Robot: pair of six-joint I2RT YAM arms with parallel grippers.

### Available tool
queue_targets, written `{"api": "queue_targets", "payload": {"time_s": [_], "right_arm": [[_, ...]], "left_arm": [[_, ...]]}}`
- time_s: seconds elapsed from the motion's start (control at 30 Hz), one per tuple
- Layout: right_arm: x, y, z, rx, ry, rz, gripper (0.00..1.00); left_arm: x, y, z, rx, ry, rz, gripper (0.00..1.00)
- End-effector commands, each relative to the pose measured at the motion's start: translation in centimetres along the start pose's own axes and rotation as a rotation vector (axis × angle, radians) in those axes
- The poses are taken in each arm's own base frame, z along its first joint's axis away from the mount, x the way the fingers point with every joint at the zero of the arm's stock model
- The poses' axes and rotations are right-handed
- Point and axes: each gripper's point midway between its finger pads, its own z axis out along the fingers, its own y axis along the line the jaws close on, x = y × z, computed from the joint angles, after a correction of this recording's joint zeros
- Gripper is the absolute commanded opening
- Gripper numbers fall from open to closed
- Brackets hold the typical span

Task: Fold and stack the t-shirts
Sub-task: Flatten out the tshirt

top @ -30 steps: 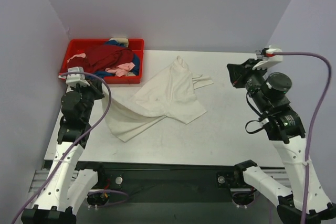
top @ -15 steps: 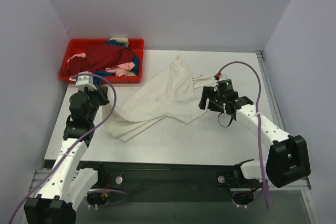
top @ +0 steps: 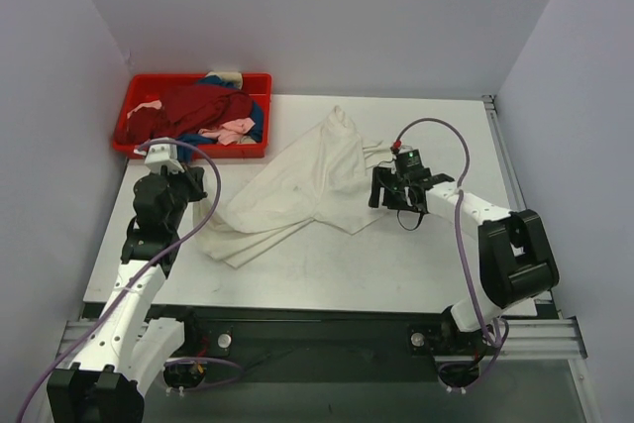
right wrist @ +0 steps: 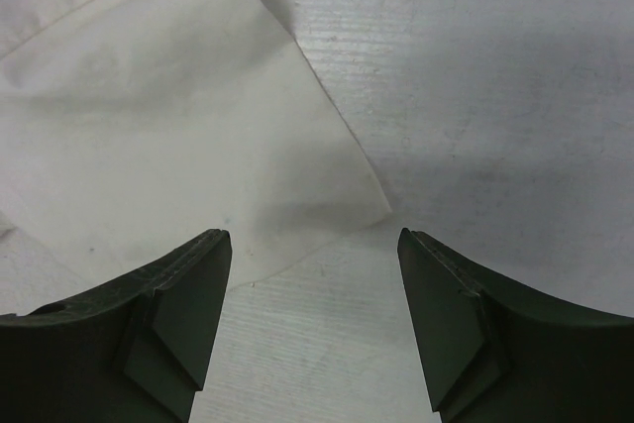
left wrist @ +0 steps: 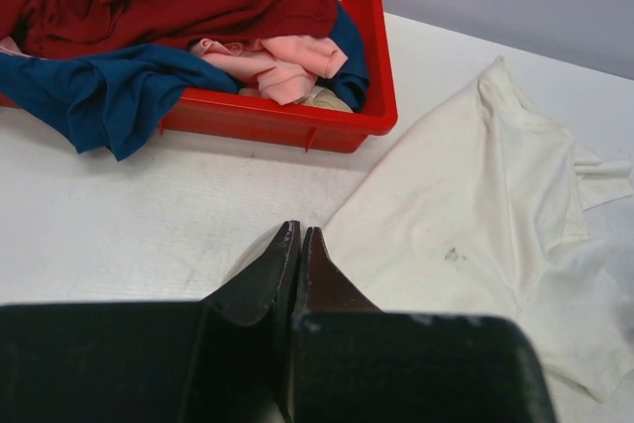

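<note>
A large cream-white t-shirt [top: 307,190] lies crumpled across the middle of the table. Dark red [top: 193,106], blue [left wrist: 99,91] and pale pink [left wrist: 272,61] t-shirts are heaped in the red tray [top: 256,81]. My left gripper [top: 196,185] is shut and holds the white shirt's left part up off the table. Its tips [left wrist: 299,230] sit just at the white shirt's left edge [left wrist: 466,245]. My right gripper [top: 378,188] hangs low over the table at the shirt's right corner. In the right wrist view it [right wrist: 312,240] stands open, with the shirt's corner [right wrist: 367,205] just ahead of the gap.
The red tray [left wrist: 381,96] sits at the back left corner, close to the left arm. Purple-grey walls close in the back and both sides. Bare table [top: 436,255] lies to the right of and in front of the white shirt.
The right arm swung down from high at the right to the white shirt's right corner and its jaws opened. The left arm shifted slightly forward and stayed shut.
</note>
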Motion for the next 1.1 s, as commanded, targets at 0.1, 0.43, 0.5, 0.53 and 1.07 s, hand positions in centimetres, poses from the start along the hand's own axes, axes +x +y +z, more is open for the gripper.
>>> {"api": "queue_targets", "payload": {"time_s": [0.1, 0.43, 0.5, 0.53, 1.07], "right_arm": [[-2.1, 0.2, 1.3, 0.018, -0.029, -0.024, 0.68], [-1.3, -0.6, 1.7, 0.096, 0.009, -0.038, 0.68], [-0.8, -0.4, 1.8, 0.105, 0.029, -0.052, 0.68], [-0.5, -0.4, 1.9, 0.111, 0.038, -0.058, 0.68], [0.1, -1.5, 2.9, 0.204, 0.088, -0.081, 0.65]], "left_arm": [[-1.7, -0.3, 0.0, 0.016, -0.066, 0.006, 0.00], [-1.6, -0.1, 0.0, 0.012, -0.069, 0.009, 0.00], [-1.4, -0.1, 0.0, 0.012, -0.066, 0.007, 0.00], [-1.5, -0.2, 0.0, 0.016, -0.068, 0.006, 0.00], [-1.5, 0.0, -0.2, 0.011, -0.071, 0.012, 0.00]]}}
